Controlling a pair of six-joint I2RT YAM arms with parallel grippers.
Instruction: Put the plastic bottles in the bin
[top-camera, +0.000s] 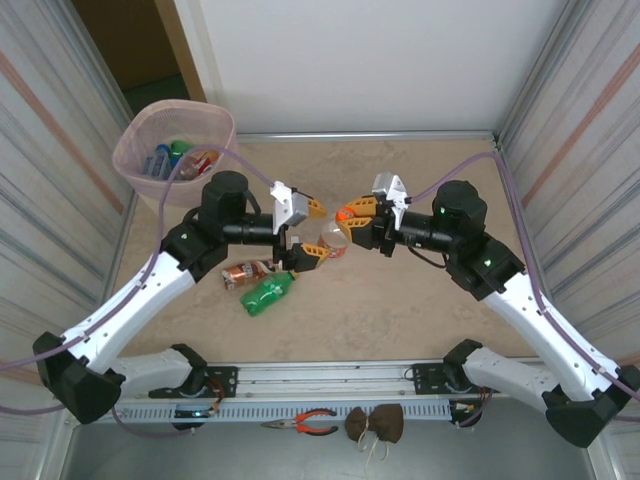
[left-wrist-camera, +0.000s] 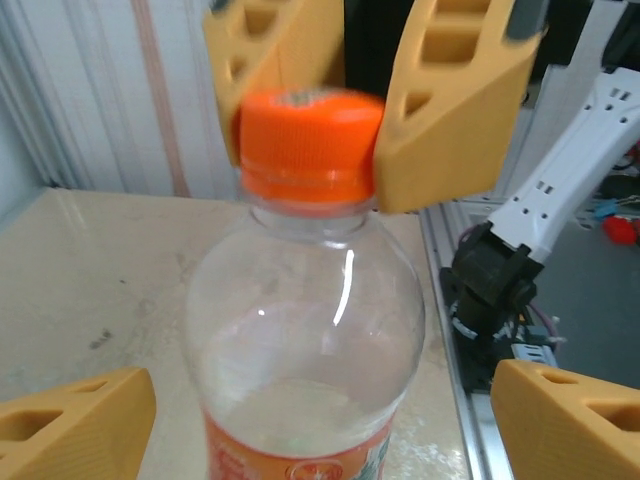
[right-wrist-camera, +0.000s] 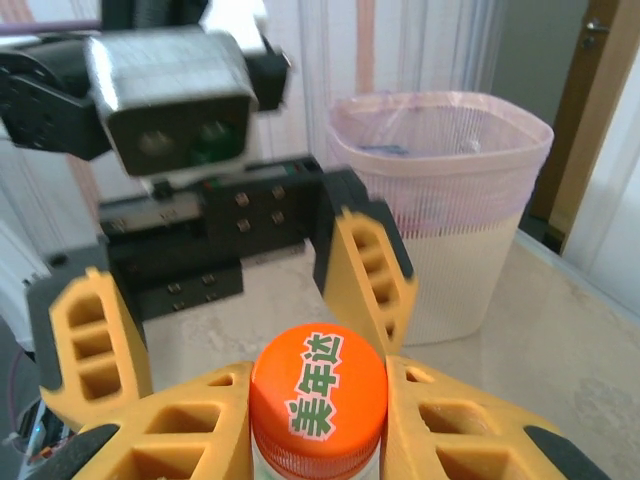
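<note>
We pinch the orange cap (right-wrist-camera: 318, 395) of a clear bottle (left-wrist-camera: 305, 320) at mid-table in our right gripper (top-camera: 352, 213), our left gripper (top-camera: 313, 232) gaping wide around its body, the bin (top-camera: 128, 150) in the far-left corner.

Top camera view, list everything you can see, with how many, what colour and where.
bin: one, beige with pink liner, far left corner
bottles in bin: several, blue, green and red parts showing, exact count unclear
clear bottle: one, clear with orange cap, held up between the grippers
green bottle: one, green, lying on the table by the left arm
amber bottle: one, amber, lying just left of the green bottle
pliers: one, red handles, near ledge
brown bundle: one, brown, near ledge right of the pliers
table: one, beige
left gripper: one, orange fingers, open either side of the clear bottle
right gripper: one, orange fingers, shut on the orange cap
</note>
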